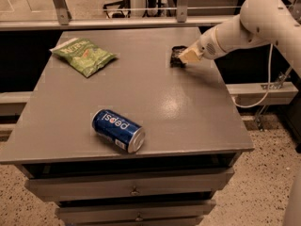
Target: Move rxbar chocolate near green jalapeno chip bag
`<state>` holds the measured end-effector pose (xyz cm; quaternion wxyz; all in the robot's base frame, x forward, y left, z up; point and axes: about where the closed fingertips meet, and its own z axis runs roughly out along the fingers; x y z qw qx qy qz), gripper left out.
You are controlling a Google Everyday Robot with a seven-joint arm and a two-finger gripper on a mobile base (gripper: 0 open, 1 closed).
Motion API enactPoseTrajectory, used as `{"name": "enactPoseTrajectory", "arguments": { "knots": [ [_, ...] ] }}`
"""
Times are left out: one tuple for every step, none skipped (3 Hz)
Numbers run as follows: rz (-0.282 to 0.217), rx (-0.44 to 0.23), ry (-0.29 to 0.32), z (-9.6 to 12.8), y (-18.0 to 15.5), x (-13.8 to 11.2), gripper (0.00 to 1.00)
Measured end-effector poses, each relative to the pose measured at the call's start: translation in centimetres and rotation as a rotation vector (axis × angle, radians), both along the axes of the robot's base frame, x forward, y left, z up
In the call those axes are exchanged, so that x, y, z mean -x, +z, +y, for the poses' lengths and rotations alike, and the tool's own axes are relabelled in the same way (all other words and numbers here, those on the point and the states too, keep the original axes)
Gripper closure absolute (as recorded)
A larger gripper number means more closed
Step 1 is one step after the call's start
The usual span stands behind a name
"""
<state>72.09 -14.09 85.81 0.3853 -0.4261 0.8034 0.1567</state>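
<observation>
The rxbar chocolate [177, 56], a small dark wrapper, lies on the grey table [188, 112] near its far right edge. My gripper [188, 55] comes in from the right on a white arm and sits right against the bar's right side, covering part of it. The green jalapeno chip bag [83, 55], light green and crinkled, lies flat at the far left of the table, well apart from the bar.
A blue Pepsi can [118, 130] lies on its side near the front of the table, left of centre. A rail with metal posts [59, 4] runs behind the table. Drawers [134, 190] sit below the tabletop.
</observation>
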Motion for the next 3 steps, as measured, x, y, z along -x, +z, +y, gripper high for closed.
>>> {"name": "enactPoseTrajectory", "arguments": {
  "knots": [
    [-0.053, -0.044, 0.087, 2.4, 3.0, 0.4, 1.00],
    [-0.098, -0.087, 0.194, 6.1, 5.9, 1.3, 1.00],
    [-0.119, -0.132, 0.339, 12.6, 7.3, 2.4, 1.00]
  ]
}}
